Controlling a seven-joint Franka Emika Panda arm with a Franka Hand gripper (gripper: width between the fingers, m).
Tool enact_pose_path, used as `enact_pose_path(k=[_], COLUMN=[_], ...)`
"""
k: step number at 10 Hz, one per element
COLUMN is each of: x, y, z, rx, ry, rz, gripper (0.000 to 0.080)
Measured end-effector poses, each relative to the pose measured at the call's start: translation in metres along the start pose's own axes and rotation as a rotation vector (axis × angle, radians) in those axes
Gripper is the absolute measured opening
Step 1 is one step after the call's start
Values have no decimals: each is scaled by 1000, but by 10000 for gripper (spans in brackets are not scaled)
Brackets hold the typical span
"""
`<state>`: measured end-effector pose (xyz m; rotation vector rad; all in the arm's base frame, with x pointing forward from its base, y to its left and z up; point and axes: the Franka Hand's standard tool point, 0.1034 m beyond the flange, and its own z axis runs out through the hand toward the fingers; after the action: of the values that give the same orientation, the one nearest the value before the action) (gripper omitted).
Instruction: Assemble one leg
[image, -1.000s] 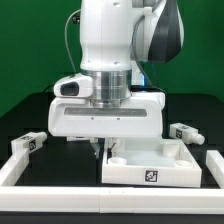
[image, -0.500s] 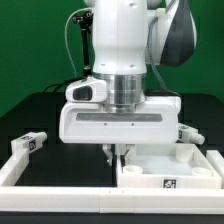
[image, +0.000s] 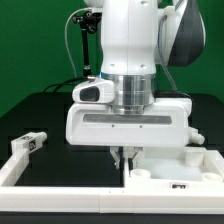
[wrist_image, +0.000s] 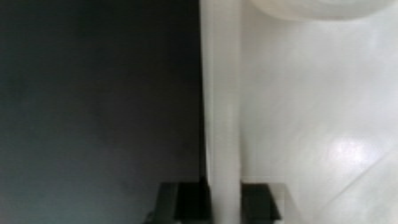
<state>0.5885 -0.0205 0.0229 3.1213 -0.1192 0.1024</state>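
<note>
Black tabletop (image: 45, 120) carries at lower right of the frame a white tray (image: 185, 172), its wall clamped by the end effector (image: 124, 157), while the leg (image: 30, 143) lies at middle left.

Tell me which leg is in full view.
The leg at the exterior view's left, lying in the open; the other leg, at the right, is partly hidden.

Worktop (image: 45, 120): matt black. Backdrop (image: 30, 50): plain green. Arm (image: 130, 40): white shell, dark grey joint cover (image: 186, 35), black cable (image: 73, 45). Tray (image: 150, 184): white, one black-and-white square tag (image: 181, 187) on its wall. Leg (image: 28, 143): white, black-and-white square tag. Claw (wrist_image: 221, 200): grey fingers (wrist_image: 178, 200). Low rail (image: 15, 170) at the worktop's edge: white.
</note>
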Motion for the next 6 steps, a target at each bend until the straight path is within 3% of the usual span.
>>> enact_pose_path(k=[5, 6], x=[-2, -2], y=[1, 1], z=[4, 5], rx=[-3, -3], ry=[4, 4], rz=[3, 3], gripper=[65, 241])
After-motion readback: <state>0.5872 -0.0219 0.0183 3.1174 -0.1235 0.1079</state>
